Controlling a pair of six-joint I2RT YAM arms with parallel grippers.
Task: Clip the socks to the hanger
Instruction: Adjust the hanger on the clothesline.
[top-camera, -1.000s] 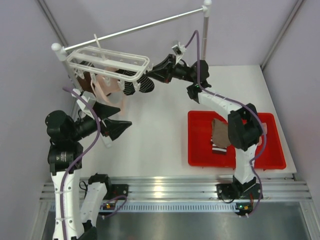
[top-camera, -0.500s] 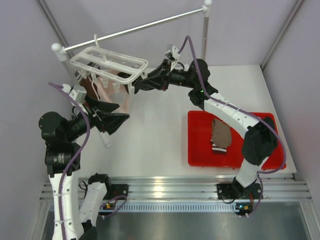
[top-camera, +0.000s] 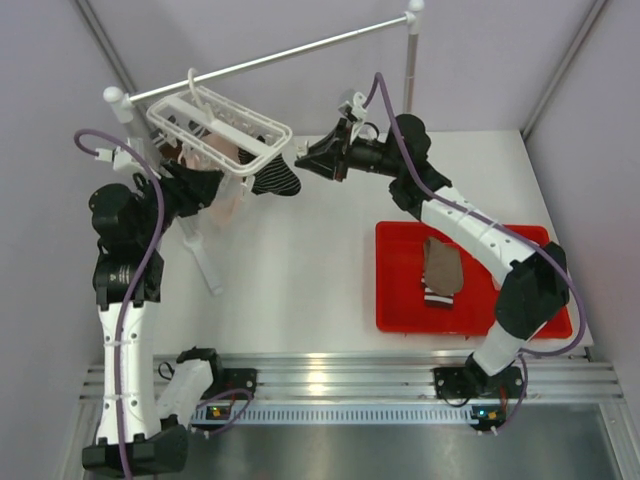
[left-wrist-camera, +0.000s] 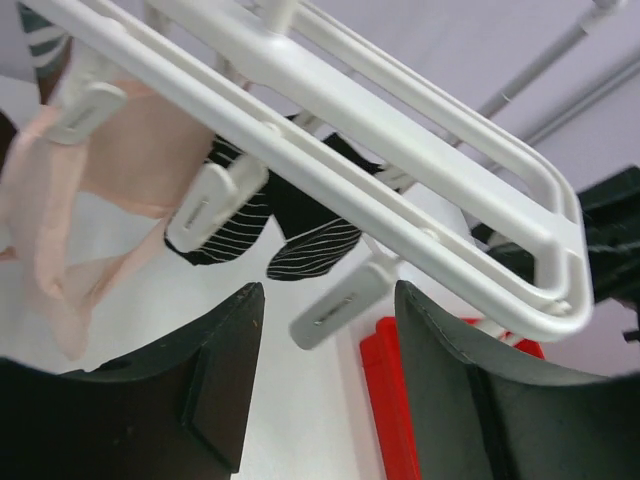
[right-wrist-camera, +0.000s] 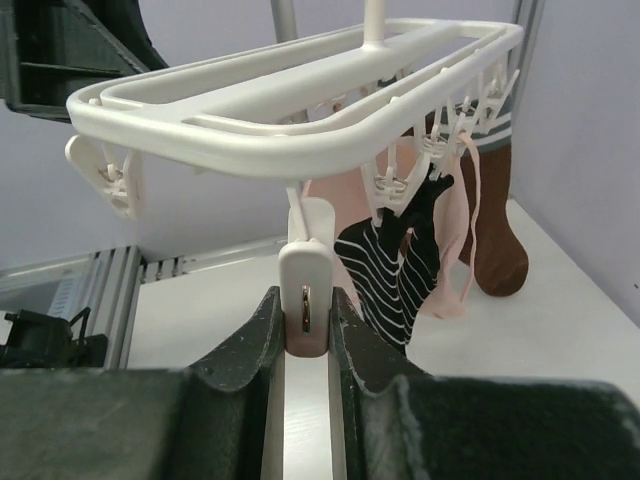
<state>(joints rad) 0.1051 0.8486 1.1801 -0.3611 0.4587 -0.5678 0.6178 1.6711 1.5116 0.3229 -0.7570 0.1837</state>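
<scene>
Lying in red tray (top-camera: 400, 300): one taupe sock (top-camera: 440, 268) and one pink sock, not yet clipped.
Left gripper (left-wrist-camera: 325, 330): fingers apart, nothing between them, just under the hanger (left-wrist-camera: 330, 178).
Right gripper (right-wrist-camera: 305, 315): pinched on a corner clip (right-wrist-camera: 305, 285).
Hung: pink socks (left-wrist-camera: 130, 160) and a striped-cuffed sock (right-wrist-camera: 385, 270) dangle from clips.
Progress: seemingly mostly done; the tray socks are left.

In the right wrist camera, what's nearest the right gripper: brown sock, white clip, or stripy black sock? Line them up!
1. white clip, pinched in the right gripper.
2. stripy black sock, just behind, rightward.
3. brown sock, farthest back, far right.
</scene>
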